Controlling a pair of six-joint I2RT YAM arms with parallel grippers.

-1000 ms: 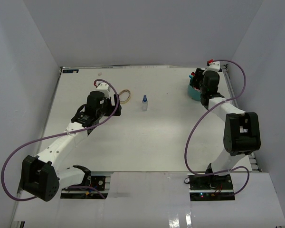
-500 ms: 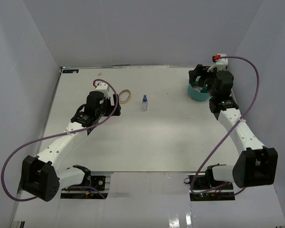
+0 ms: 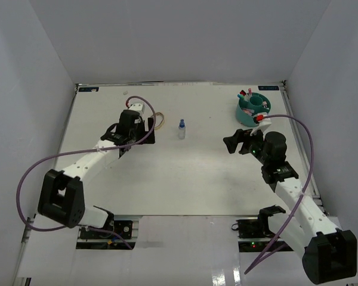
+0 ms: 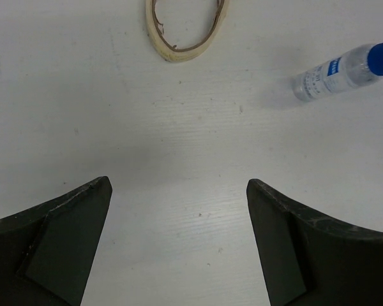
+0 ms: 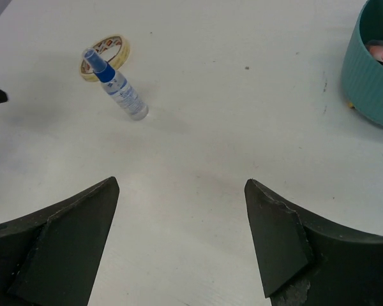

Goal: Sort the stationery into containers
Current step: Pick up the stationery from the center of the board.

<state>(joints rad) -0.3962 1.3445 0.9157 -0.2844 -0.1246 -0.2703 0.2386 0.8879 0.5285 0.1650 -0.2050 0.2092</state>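
R gripper (image 3: 236, 142) (image 5: 180, 183) hangs well above the white table (image 3: 185, 173), jaws spread wide, nothing btwn them. It's on the right side, nearer the arm bases than any of the stationery, pointing left toward mid-table. L gripper (image 3: 148, 130) (image 4: 177, 183) is on the left side, also wide open & empty, w/ bare tabletop under its fingers. Small clear bottle (image 3: 181, 128) (image 4: 341, 67) (image 5: 118, 86) w/ blue cap stands upright mid-table, btwn the two grippers, touched by neither. Tan loop (image 3: 159, 120) (image 4: 186, 29) (image 5: 106, 56) lies flat just beyond the L gripper's tips, left of the bottle & apart from it. Farthest back, near the right rear corner, the teal organiser (image 3: 241, 116) (image 5: 370, 76) stands upright, well apart from bottle & loop. Pens (image 3: 244, 95) w/ red & pink caps poke up out of it; which compartment each sits in can't be told from these views.
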